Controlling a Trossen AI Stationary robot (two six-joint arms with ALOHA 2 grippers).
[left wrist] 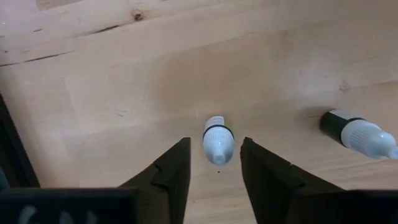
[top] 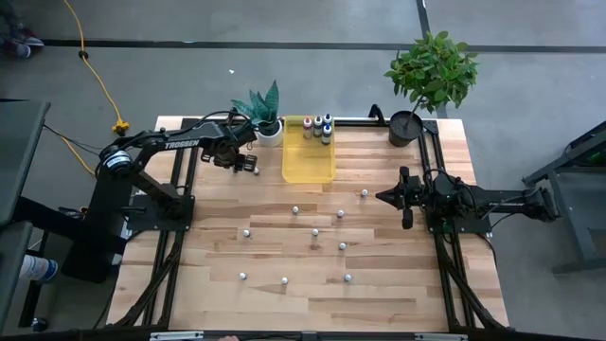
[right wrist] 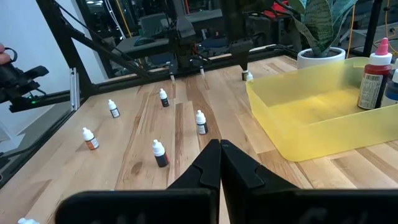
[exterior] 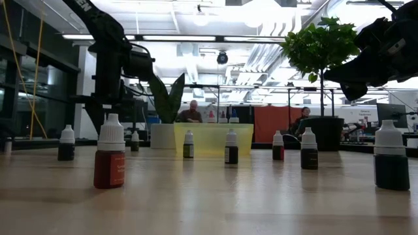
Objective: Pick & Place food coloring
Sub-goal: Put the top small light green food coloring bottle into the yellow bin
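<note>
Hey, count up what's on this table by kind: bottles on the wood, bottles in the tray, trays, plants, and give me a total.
Food coloring bottles on the wood: 11, two of them by the left hand
Food coloring bottles in the tray: 4, as far as the high view shows
Yellow tray: 1
Potted plants: 2
Total: 18
</note>
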